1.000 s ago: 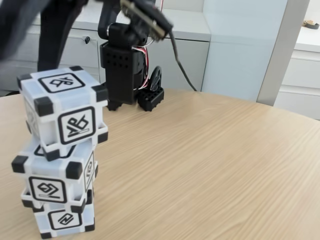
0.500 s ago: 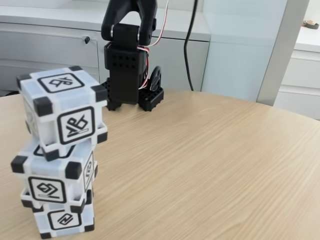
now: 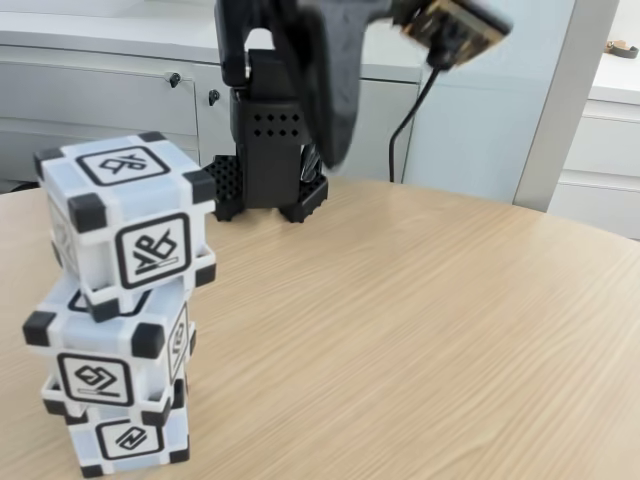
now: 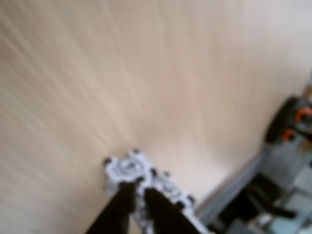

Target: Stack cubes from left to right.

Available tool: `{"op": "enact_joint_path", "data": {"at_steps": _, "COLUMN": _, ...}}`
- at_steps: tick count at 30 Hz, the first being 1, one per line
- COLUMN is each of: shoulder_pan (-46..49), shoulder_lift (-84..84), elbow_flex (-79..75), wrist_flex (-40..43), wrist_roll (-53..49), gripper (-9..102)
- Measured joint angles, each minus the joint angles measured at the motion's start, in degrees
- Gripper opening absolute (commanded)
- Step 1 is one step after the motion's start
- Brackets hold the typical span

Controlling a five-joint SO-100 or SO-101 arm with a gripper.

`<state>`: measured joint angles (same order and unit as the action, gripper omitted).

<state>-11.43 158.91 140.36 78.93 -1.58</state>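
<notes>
fixed view: three cubes stacked in one tower at the left edge of the wooden table [image 3: 420, 330]. top cube [image 3: 125, 218] turned a little off the one beneath, black-framed symbols on its top and front faces. middle cube [image 3: 105, 355] resting on the bottom cube [image 3: 130, 440], itself just above the lower edge of the picture. black arm base [image 3: 272, 150] standing at the far side of the table, well apart from the tower. blurred dark arm link [image 3: 330, 70] raised above the base, with a small board [image 3: 455, 25] and a black cable [image 3: 415, 110] at upper right. pale grey cabinets [image 3: 110, 95] behind.

wrist view: heavily blurred. two dark fingers [image 4: 119, 212] of the gripper [image 4: 138, 191] rising from the bottom edge, tips nearly together with just a thin gap, nothing pinched between them. cube stack [image 4: 124, 168] seen from above as a pale, black-cornered cluster just beyond the fingertips, apart from them. light wood grain across most of the picture, arm base [image 4: 287, 126] at the right edge.
</notes>
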Motion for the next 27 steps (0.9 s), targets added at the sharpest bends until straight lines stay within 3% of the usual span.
{"op": "enact_joint_path", "data": {"at_steps": 9, "shoulder_pan": -1.23, "shoulder_lift": 15.91, "elbow_flex": 10.63, "wrist_flex": 0.0, "wrist_roll": -3.87, "gripper": 0}}
{"op": "enact_joint_path", "data": {"at_steps": 27, "shoulder_pan": -0.53, "shoulder_lift": 16.0, "elbow_flex": 10.81, "wrist_flex": 0.0, "wrist_roll": -3.78, "gripper": 0}}
